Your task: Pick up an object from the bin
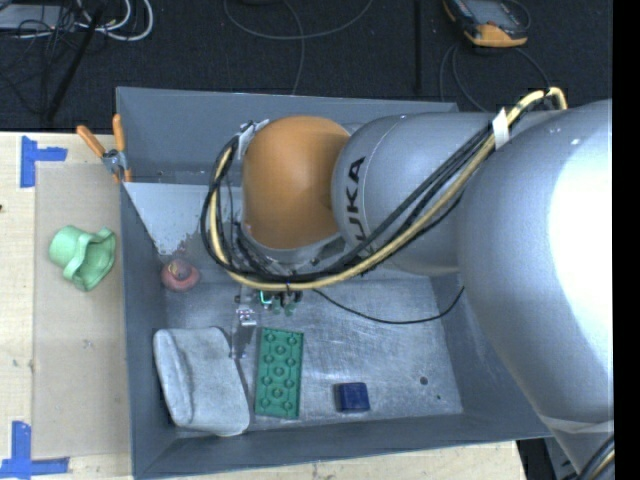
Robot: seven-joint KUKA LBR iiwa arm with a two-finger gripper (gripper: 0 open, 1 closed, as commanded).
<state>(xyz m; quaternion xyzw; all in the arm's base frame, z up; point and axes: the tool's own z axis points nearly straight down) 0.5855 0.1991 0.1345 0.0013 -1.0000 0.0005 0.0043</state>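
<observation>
My gripper [243, 330] reaches down below the arm's orange cover, at the bin's front left. Its tip sits in the narrow gap between a grey folded cloth pad [198, 378] on its left and a green studded building plate [278, 371] on its right. Both lie flat on the bin floor, side by side. Nothing can be seen held by the gripper.
A small dark blue block [351, 397] lies to the right of the green plate, near the front wall. A small pink ring-shaped thing [181, 274] rests by the left wall. A light green thing [83, 256] lies outside the bin on the left. The arm covers the bin's middle and right.
</observation>
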